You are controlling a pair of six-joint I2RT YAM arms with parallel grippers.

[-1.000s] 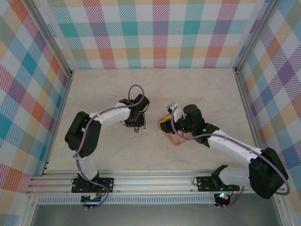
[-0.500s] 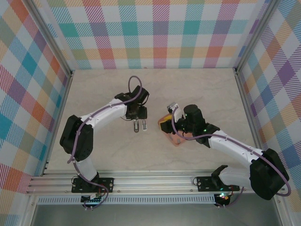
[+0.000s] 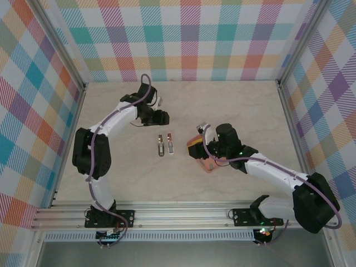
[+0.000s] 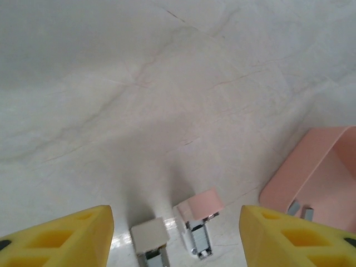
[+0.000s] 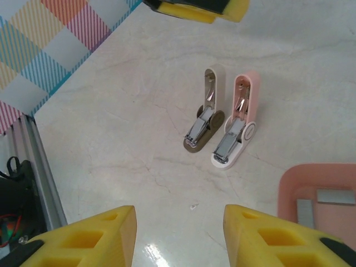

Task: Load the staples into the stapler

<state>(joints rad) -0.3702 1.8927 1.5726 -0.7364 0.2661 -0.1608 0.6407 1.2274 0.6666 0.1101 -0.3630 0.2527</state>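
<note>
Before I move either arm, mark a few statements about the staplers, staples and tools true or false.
1. The beige stapler and pink stapler lie open, side by side. True.
2. The left tool is shut on a staple strip. False: it is open, holding nothing.
3. Loose staples lie in the pink tray. True.
4. The right tool grips the pink stapler. False: it is open and holds nothing.
</note>
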